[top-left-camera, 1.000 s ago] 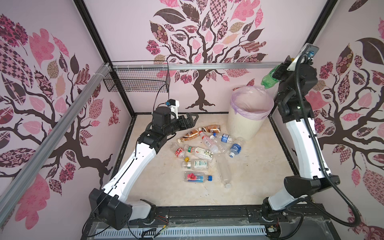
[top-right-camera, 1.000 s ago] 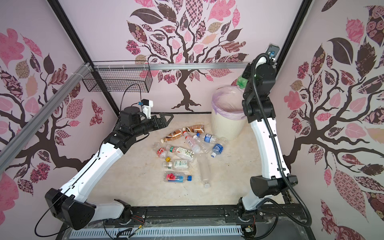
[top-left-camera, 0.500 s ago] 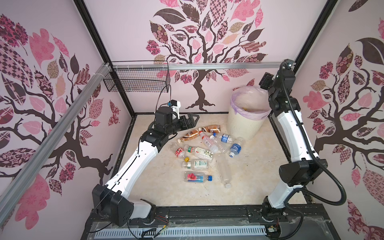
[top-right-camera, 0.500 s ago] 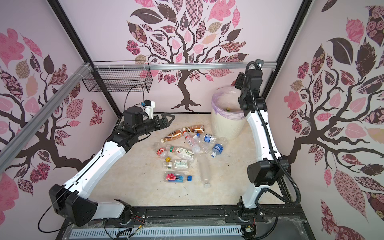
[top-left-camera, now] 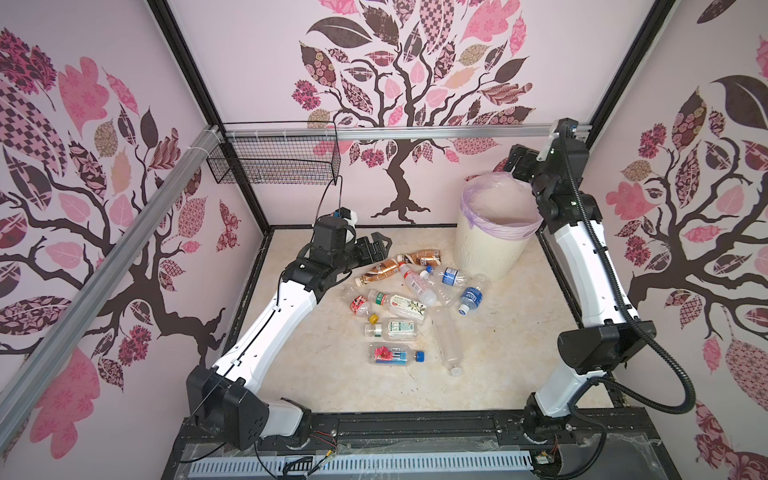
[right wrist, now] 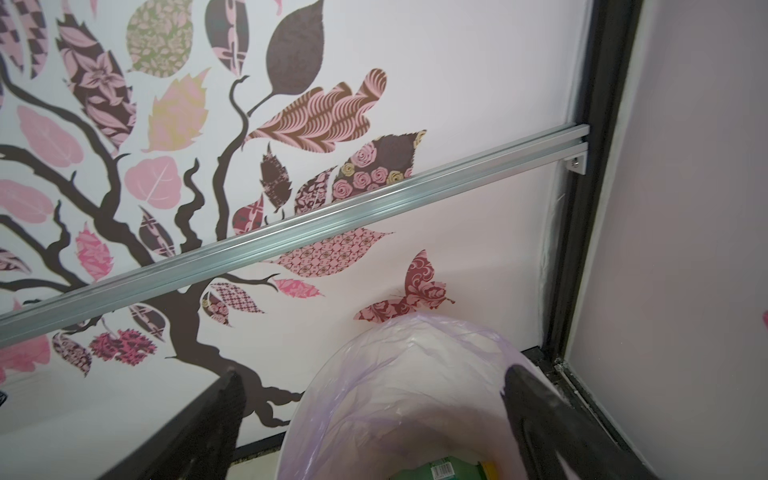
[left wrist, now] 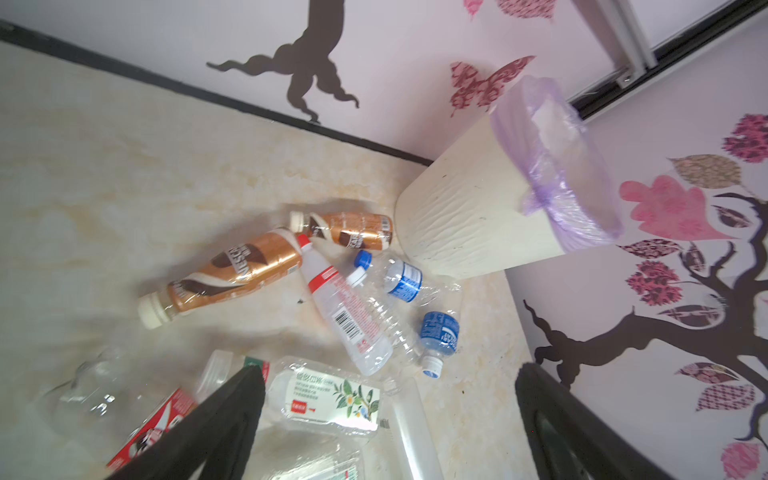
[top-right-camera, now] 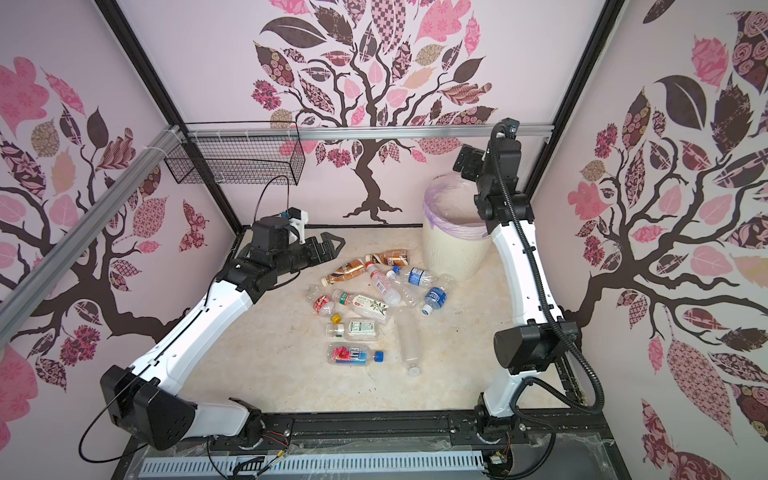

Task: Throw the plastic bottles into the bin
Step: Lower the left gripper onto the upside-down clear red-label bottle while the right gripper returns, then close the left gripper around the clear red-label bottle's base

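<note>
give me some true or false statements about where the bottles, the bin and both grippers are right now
1. A green plastic bottle lies inside the round cream-white ribbed bin lined with a lilac bag. True.
2. The right gripper is shut on a bottle. False: it is open and empty, above the bin.
3. Two brown-gold plastic bottles lie on the cream tabletop beside the bin. True.
4. The bin is tipped on its side. False: it stands upright.
5. The left gripper is open and holds nothing. True.
</note>
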`<action>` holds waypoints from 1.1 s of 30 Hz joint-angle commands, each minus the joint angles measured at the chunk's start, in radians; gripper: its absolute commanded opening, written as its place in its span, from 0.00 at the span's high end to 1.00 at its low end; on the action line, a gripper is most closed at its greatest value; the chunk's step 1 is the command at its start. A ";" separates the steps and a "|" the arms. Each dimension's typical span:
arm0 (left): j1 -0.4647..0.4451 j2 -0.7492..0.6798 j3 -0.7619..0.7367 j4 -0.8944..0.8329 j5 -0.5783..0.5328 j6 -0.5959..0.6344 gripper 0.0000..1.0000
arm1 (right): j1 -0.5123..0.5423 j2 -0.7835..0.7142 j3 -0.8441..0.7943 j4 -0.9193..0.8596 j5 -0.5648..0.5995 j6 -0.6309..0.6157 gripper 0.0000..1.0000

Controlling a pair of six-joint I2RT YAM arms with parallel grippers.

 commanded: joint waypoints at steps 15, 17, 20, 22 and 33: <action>0.114 0.032 -0.155 -0.260 -0.128 -0.204 0.02 | 0.436 -0.142 -0.503 0.138 -0.012 -0.114 0.01; 0.115 0.061 -0.156 -0.282 -0.134 -0.226 0.02 | 0.477 -0.159 -0.574 0.168 -0.007 -0.121 0.01; 0.117 0.112 -0.153 -0.309 -0.148 -0.271 0.02 | 0.519 -0.176 -0.666 0.186 -0.003 -0.114 0.01; 0.118 0.141 -0.153 -0.307 -0.135 -0.302 0.02 | 0.526 -0.193 -0.721 0.194 -0.019 -0.080 0.01; 0.118 0.307 -0.140 -0.225 -0.105 -0.383 0.02 | 0.527 -0.297 -0.896 0.203 -0.063 -0.029 0.01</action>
